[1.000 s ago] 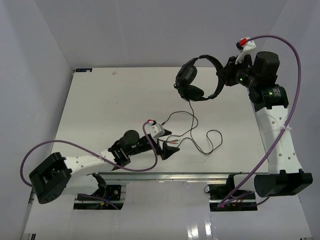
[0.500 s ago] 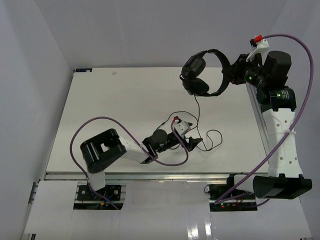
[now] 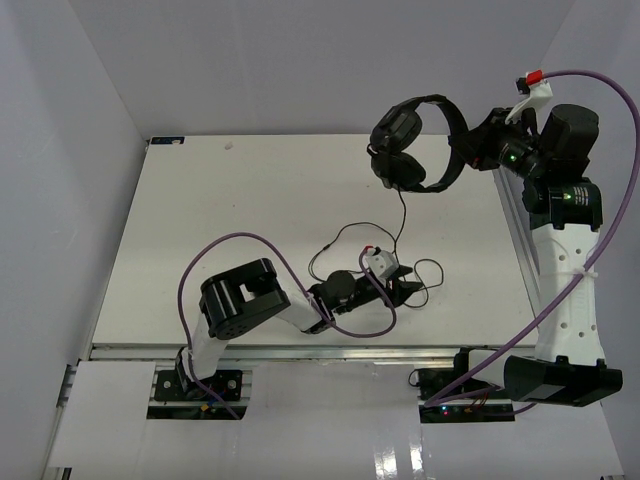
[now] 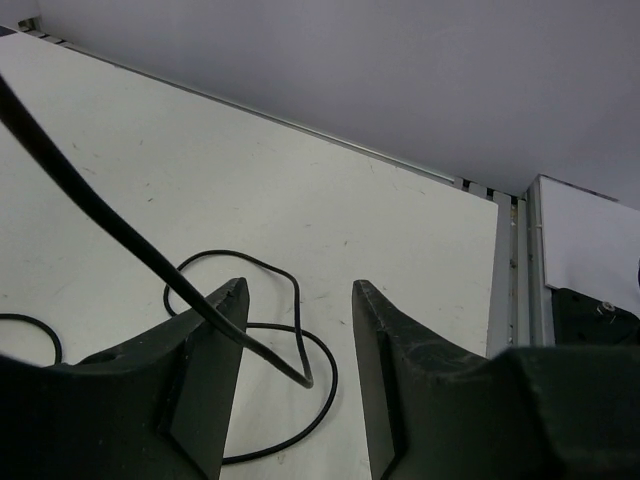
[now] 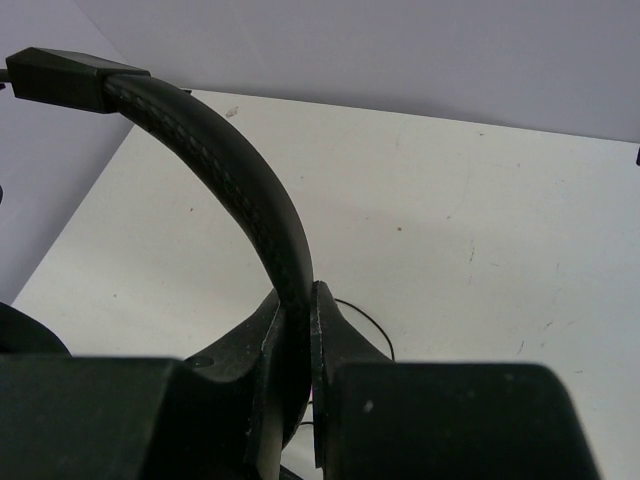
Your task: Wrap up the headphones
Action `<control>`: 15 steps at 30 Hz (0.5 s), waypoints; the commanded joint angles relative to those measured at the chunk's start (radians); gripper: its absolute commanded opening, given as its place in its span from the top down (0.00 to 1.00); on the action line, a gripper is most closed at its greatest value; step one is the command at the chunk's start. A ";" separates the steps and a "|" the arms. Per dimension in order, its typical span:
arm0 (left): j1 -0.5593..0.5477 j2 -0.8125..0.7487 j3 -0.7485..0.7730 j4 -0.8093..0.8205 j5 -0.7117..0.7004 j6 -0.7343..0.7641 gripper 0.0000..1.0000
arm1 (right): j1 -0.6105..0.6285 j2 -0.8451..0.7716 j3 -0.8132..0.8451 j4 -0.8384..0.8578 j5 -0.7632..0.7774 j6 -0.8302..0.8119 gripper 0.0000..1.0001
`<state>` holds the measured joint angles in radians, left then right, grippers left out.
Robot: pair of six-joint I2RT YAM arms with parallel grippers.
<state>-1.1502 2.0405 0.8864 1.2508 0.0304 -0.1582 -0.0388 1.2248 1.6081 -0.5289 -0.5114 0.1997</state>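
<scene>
The right pincer (image 3: 478, 150) is clenched on the headband (image 5: 230, 160) of the headphones (image 3: 415, 145), holding them in the air above the far right part of the surface (image 3: 250, 200). The arch runs out from its fingers, and both earcups (image 3: 395, 130) sit at the end away from them. The thin cable (image 3: 400, 212) drops from the lower earcup to the surface and loops just beside the left pincer (image 3: 408, 290). That pincer sits low with its jaws apart, gripping nothing. A strand of cable slants across one finger (image 4: 190, 400) into the gap, and more loops lie just beyond the fingertips.
</scene>
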 commanded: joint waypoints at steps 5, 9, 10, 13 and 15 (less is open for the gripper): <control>-0.005 -0.002 -0.025 0.100 -0.059 -0.081 0.49 | -0.039 -0.031 0.014 0.067 -0.079 0.079 0.92; -0.005 0.013 -0.007 0.107 -0.053 -0.096 0.65 | -0.044 -0.035 0.018 0.067 -0.087 0.083 0.92; -0.005 0.013 -0.005 0.104 -0.046 -0.097 0.73 | -0.045 -0.039 0.019 0.067 -0.086 0.082 0.92; -0.005 0.003 -0.009 0.088 -0.036 -0.099 0.95 | -0.047 -0.045 0.015 0.067 -0.087 0.082 0.92; -0.005 -0.013 -0.024 0.086 -0.027 -0.095 1.00 | -0.047 -0.048 0.006 0.067 -0.085 0.080 0.92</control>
<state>-1.1515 2.0434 0.8596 1.3171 -0.0157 -0.2384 -0.0792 1.2151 1.6076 -0.5272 -0.5647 0.2371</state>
